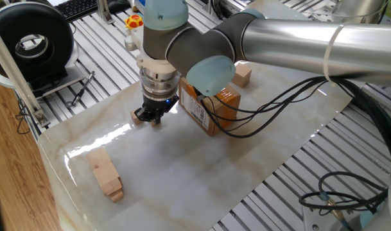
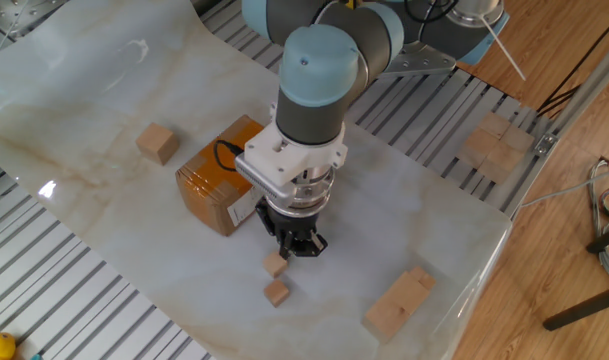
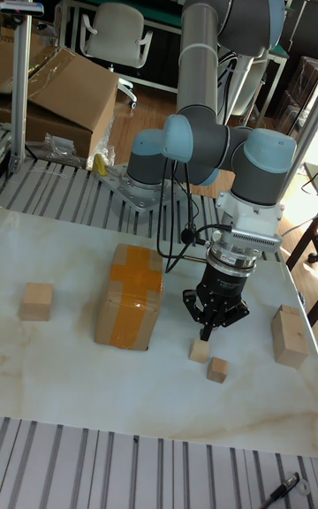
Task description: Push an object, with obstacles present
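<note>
The object, a small light-tan wooden cube, lies on the marble-pattern tabletop right at the tip of my gripper. The gripper points straight down, fingers shut together with nothing between them, and stands just beside the cube on the robot-base side. A second small cube lies a short way beyond it. The obstacles are an orange-brown taped cardboard box next to the gripper, a bigger tan cube, and long stacked wooden blocks.
Black cables hang from the arm over the box. The tabletop ends at ribbed metal rails on some sides. More wooden blocks rest on the rail past the table edge.
</note>
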